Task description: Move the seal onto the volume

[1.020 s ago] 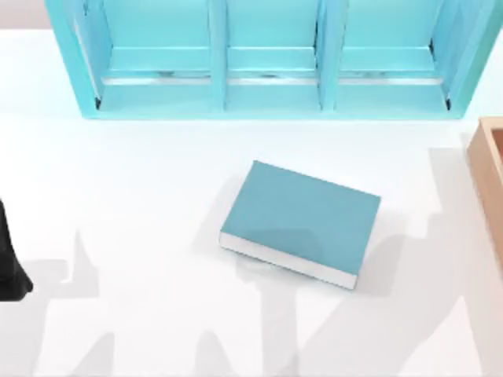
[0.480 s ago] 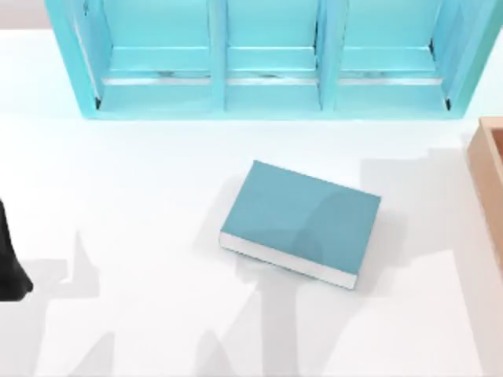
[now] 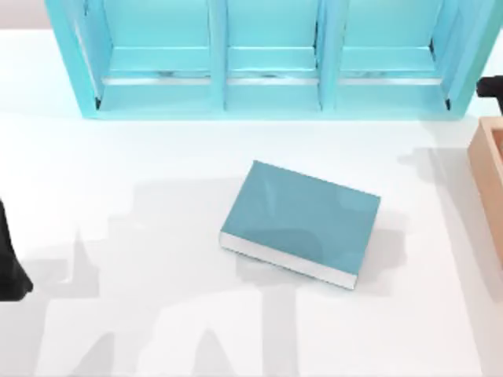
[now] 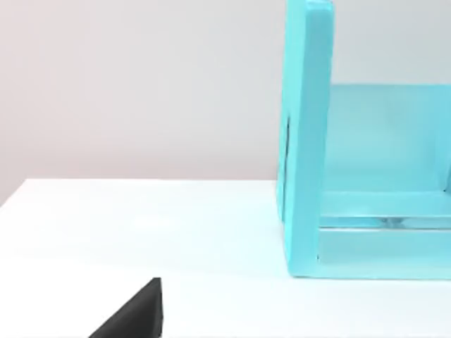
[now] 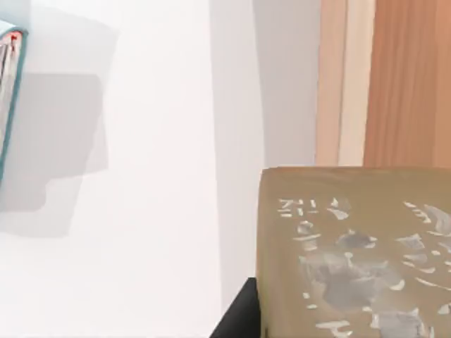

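Top view: teal volume [image 3: 299,220] flat on the white table [image 3: 141,204] near the middle, cover up, long axis slanting from upper left to lower right, white page edge along the near long side. Behind it, well apart, a big teal shelf unit [image 3: 267,94] with three compartments across the far edge. At the right edge, part of an orange-brown wooden box [image 3: 491,181], and just above it a dark bit of the right arm [image 3: 491,86]. At the left edge, a dark piece of the left arm [image 3: 9,267], parked well away from the book. Left wrist view: end wall of the shelf unit [image 4: 306,141] upright on the table [image 4: 141,225], a dark finger tip [image 4: 137,313] low in the corner; spread impossible to tell. Right wrist view: tan-brown seal [image 5: 352,253] close up, pale marks on the face toward the camera, a dark finger [image 5: 236,313] touching its side, evidently gripped; wooden box [image 5: 402,77] beyond, a sliver of the volume [image 5: 8,91] at the far side.
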You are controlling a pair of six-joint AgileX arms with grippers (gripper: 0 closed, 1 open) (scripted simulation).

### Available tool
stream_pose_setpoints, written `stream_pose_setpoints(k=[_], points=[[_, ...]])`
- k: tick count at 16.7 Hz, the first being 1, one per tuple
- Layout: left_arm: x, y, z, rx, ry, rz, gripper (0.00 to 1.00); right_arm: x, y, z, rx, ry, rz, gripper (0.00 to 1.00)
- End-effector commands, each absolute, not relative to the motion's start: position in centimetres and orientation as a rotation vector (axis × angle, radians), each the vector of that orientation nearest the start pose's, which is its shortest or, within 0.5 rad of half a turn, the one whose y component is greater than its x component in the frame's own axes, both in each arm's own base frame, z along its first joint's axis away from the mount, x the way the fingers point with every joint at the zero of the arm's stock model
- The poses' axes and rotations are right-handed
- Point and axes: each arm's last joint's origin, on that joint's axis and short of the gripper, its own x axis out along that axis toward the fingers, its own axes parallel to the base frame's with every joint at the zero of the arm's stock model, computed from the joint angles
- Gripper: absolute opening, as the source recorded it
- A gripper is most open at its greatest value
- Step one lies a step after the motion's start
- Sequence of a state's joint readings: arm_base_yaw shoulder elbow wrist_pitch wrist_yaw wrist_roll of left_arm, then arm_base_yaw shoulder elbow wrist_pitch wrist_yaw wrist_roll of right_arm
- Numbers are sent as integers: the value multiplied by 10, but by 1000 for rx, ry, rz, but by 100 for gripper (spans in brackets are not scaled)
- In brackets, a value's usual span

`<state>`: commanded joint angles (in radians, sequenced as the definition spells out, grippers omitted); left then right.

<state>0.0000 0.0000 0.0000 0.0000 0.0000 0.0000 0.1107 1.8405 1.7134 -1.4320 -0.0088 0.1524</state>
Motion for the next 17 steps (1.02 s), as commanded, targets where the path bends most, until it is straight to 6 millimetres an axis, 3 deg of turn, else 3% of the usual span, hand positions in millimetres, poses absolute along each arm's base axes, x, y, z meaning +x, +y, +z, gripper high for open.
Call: stream_pose_setpoints(k=[3,7,9,12,17], points=[[106,-1,160,0,0,0,100,338,54,293,4,1561,-11,0],[106,-1,160,0,0,0,100,339,53,291,11,1567,-13,0],[106,-1,160,0,0,0,100,346,66,286,13,1571,-15,0],[106,-1,160,0,0,0,100,362,110,270,13,1574,-18,0],[106,-1,160,0,0,0,100,370,216,228,9,1569,-16,0]])
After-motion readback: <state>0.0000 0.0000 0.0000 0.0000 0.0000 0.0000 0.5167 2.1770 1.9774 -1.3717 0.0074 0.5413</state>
